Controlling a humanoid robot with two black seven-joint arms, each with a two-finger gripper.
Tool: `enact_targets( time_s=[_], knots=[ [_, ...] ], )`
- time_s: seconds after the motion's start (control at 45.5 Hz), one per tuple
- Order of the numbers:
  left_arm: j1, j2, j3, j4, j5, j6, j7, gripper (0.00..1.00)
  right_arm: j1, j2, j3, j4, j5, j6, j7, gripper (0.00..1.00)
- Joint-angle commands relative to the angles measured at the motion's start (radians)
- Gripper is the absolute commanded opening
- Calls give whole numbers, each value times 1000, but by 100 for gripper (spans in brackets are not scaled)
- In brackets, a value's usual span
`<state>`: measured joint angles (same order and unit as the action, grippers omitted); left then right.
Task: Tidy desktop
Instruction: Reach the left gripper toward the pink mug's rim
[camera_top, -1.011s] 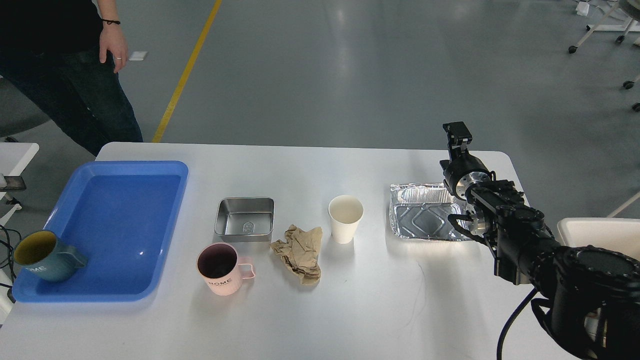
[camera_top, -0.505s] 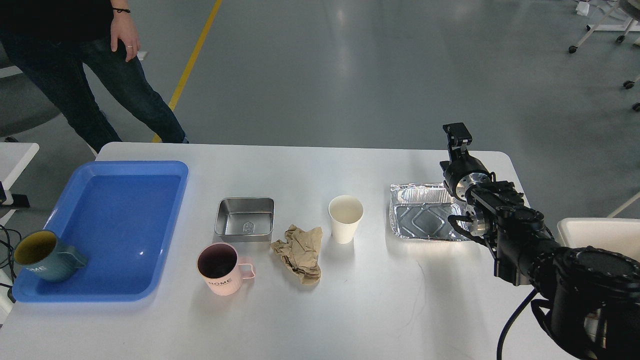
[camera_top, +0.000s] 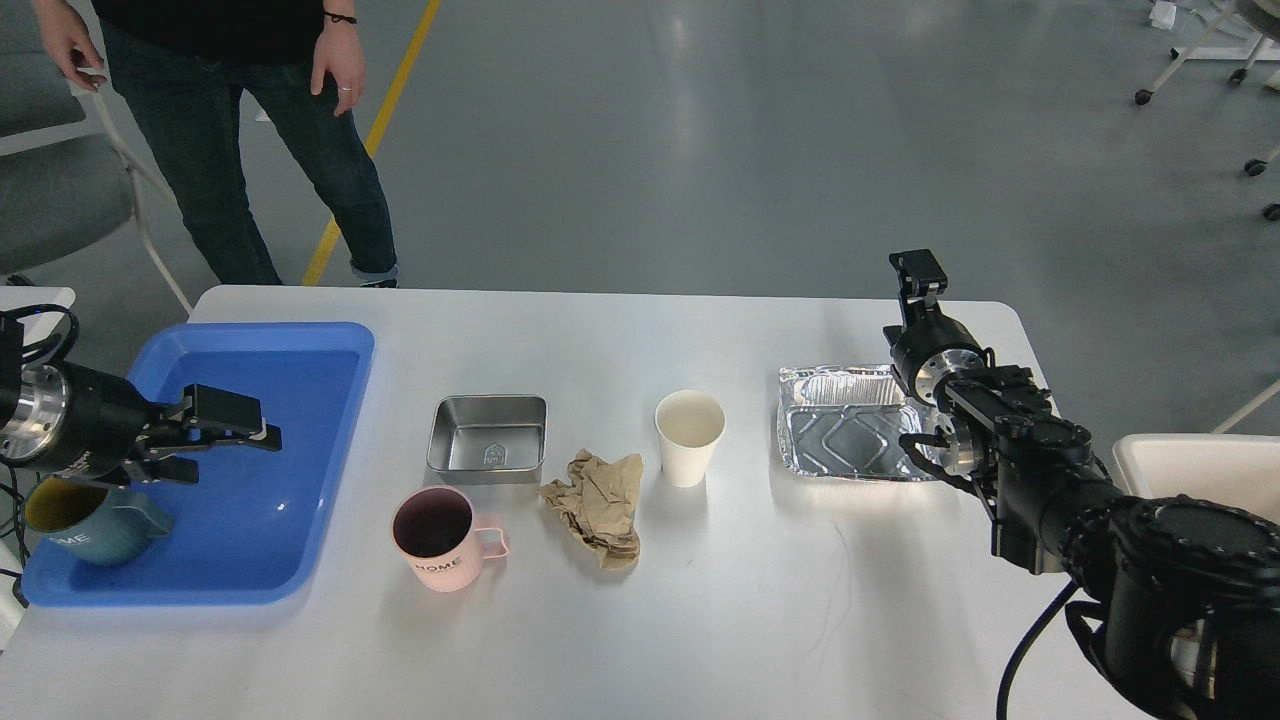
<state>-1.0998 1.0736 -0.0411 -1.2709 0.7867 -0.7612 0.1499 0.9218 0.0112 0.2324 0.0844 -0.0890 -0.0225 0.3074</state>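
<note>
The white desktop (camera_top: 700, 620) carries a blue tray (camera_top: 270, 540) at its left, with a teal mug (camera_top: 85, 522) standing in the tray's near-left corner. To the right stand a pink mug (camera_top: 440, 540), a square steel tin (camera_top: 488, 438), a crumpled brown paper (camera_top: 598, 505), a white paper cup (camera_top: 689, 425) and a foil tray (camera_top: 845, 435). My left gripper (camera_top: 222, 445) hovers over the blue tray just above the teal mug, open and holding nothing. My right gripper (camera_top: 918, 275) points away over the foil tray's far right corner, too small and dark to read.
A person (camera_top: 250, 120) stands on the floor beyond the table's far left corner. A small white side table (camera_top: 30, 298) sits left of the tray. A white bin (camera_top: 1195, 462) shows at the right, behind my right arm.
My left arm has come into view from the left and now reaches over the blue tray. The person has stepped to the right. My right arm has barely shifted.
</note>
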Motion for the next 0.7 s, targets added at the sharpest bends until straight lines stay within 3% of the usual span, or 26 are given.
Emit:
enact_targets(
  time_s=[0.0,0.198,0.681],
  knots=[
    [5,-63,6,25,8,0,22,98,-1,0,-1,0,0,1,1,100],
    [29,-165,9,73,8,2,118,98,-1,0,-1,0,0,3,1,100],
    [84,-409,9,272,8,31,122,98,0,-5,-1,0,0,3,-1,100]
  ],
)
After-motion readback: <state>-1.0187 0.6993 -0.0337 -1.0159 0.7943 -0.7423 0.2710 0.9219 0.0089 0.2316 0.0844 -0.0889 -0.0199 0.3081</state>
